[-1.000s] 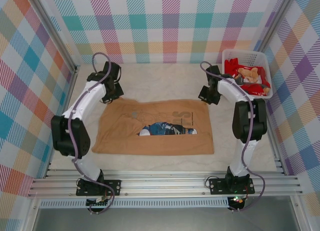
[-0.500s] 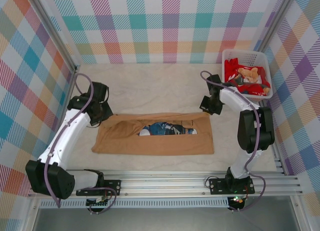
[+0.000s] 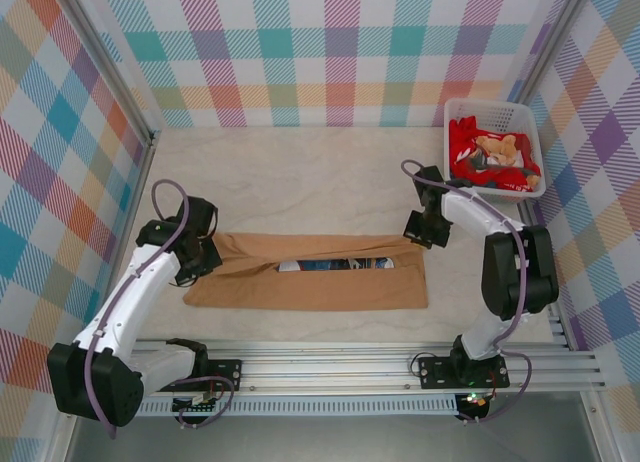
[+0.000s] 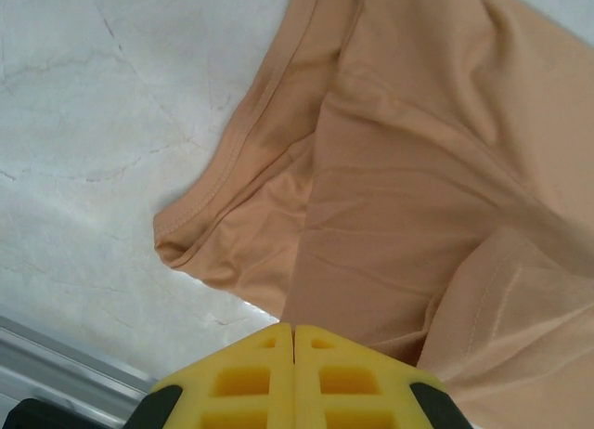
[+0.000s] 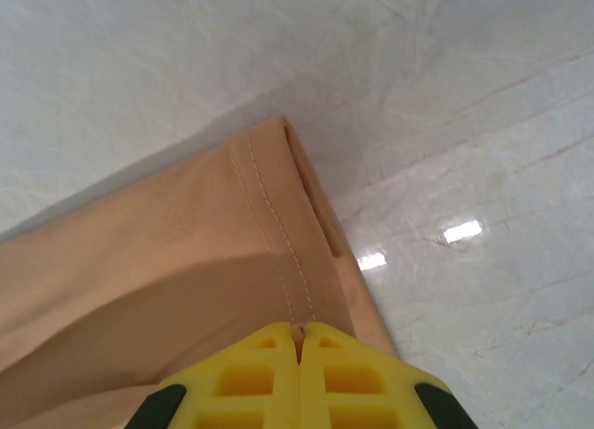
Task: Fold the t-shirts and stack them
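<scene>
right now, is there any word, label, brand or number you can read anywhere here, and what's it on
No readable text in these views.
tan t-shirt: a thin strip of blue-and-white print shows at the fold, too narrow to make out any lettering.
white basket: no label visible; the red cloth inside shows no legible marking at this size.

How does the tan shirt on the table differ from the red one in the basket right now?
The tan shirt lies flat on the table, partly folded; the red shirt sits bunched in the basket. The left gripper and right gripper pinch the tan shirt's far edge; nothing holds the red shirt. Both are soft cloth.
</scene>
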Controlling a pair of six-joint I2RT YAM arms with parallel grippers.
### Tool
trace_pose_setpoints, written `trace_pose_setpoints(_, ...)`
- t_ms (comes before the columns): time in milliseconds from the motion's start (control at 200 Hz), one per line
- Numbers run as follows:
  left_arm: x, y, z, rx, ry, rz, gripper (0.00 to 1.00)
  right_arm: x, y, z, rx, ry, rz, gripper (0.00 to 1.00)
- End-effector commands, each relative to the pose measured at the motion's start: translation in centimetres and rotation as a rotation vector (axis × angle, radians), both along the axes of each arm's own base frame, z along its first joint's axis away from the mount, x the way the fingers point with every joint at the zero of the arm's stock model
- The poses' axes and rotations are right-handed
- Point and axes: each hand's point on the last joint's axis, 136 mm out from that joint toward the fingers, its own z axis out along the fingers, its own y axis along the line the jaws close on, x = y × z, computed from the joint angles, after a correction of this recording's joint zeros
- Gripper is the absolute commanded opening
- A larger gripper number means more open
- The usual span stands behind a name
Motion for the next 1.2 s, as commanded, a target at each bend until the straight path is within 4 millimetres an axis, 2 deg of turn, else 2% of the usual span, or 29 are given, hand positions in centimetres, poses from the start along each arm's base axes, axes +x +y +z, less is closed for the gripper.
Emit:
trace_pose_setpoints(0,-1.3,0.3,-0.9,0.026,0.040,-0.015,0.00,-1.3,-0.4,-0.1,-0.018,0.017,0.002,0.00)
trace_pose_setpoints(580,-1.1,0.5,-2.7,0.061,0.078,0.043,0.00,-3.6,-0.2,-0.9,-0.009,0.060,-0.021,0.00)
trace_pose_setpoints(715,-1.2,0.7,-2.7,0.072,0.080,0.062,0.00,-4.2,-1.1,-0.3,-0.042,0.036,-0.055,0.22)
trace_pose_setpoints(745,-1.2,0.7,-2.6,0.071,0.078,0.062,0.06,-4.2,-1.3,-0.1,-0.050,0.024,-0.061,0.25)
trace_pose_setpoints(805,-1.1,0.8,-2.2,0.077,0.078,0.074,0.25,-4.2,-1.7,0.6,-0.066,-0.003,-0.067,0.28)
trace_pose_setpoints(875,-0.9,0.9,-1.4,0.081,0.060,0.085,0.34,-3.8,-1.9,1.6,-0.074,-0.039,-0.074,0.28)
trace_pose_setpoints(970,0.2,0.9,0.2,0.080,0.008,0.100,0.42,-3.1,-1.5,2.6,-0.049,-0.087,-0.067,0.25)
trace_pose_setpoints(1050,1.8,0.5,1.4,0.063,-0.029,0.104,0.48,-2.2,-0.2,3.0,0.003,-0.122,-0.039,0.20)
trace_pose_setpoints(1195,6.4,0.2,0.7,-0.044,-0.022,0.144,0.50,-1.0,3.0,2.1,0.134,-0.111,-0.002,0.17)
